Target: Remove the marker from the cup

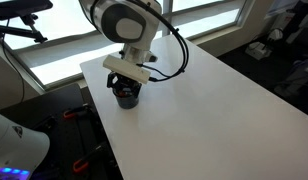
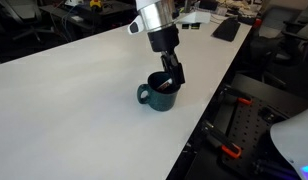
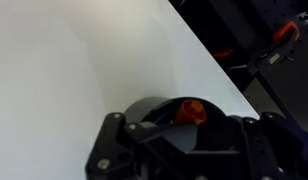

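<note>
Dark cup [image 2: 154, 97] holds marker [image 3: 191, 110], orange end up; tool [image 2: 173, 82] at its mouth, can't tell if clamped; white counter [image 2: 84, 90], windows [image 1: 54, 40] behind.

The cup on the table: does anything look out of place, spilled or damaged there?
Only one thing: a marker sits inside the cup, its red-orange end showing in the wrist view. Nothing looks spilled or broken.

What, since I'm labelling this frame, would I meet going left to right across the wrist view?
White table → dark cup holding the marker → orange-red object beyond the table edge.
</note>
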